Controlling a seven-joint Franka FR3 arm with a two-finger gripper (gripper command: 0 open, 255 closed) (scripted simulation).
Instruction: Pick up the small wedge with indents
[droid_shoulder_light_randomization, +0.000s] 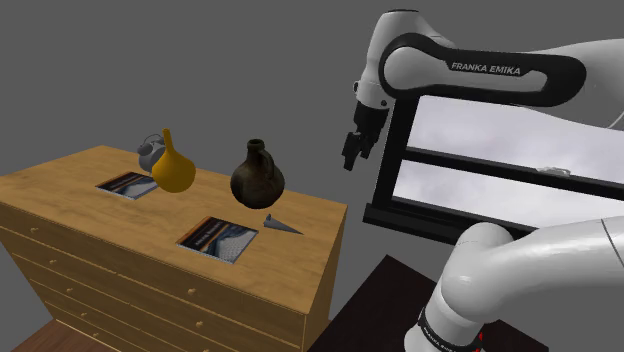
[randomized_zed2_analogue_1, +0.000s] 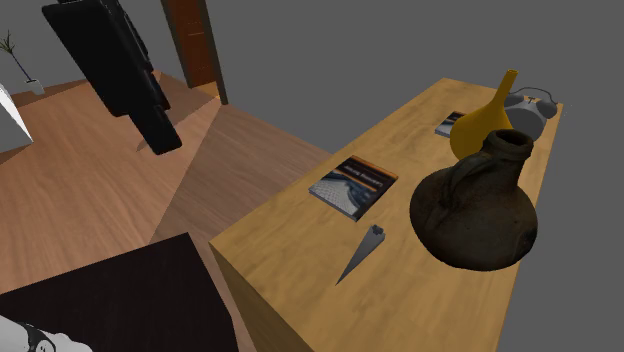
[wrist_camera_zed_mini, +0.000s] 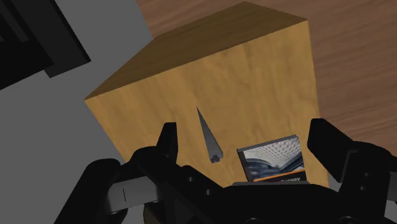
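The approach is the step in hand: the jaws stand apart and empty, high up and well away from the dark jug (droid_shoulder_light_randomization: 257, 175). The small grey wedge (droid_shoulder_light_randomization: 281, 224) lies flat on the tabletop (droid_shoulder_light_randomization: 60, 190) just beside that jug, touching nothing. Next, I judge, the jaws must descend and straddle its narrow width.

The white arm (droid_shoulder_light_randomization: 480, 68) has the words FRANKA EMIKA in white letters on its black band, at about 2 o'clock in the shoulder view.
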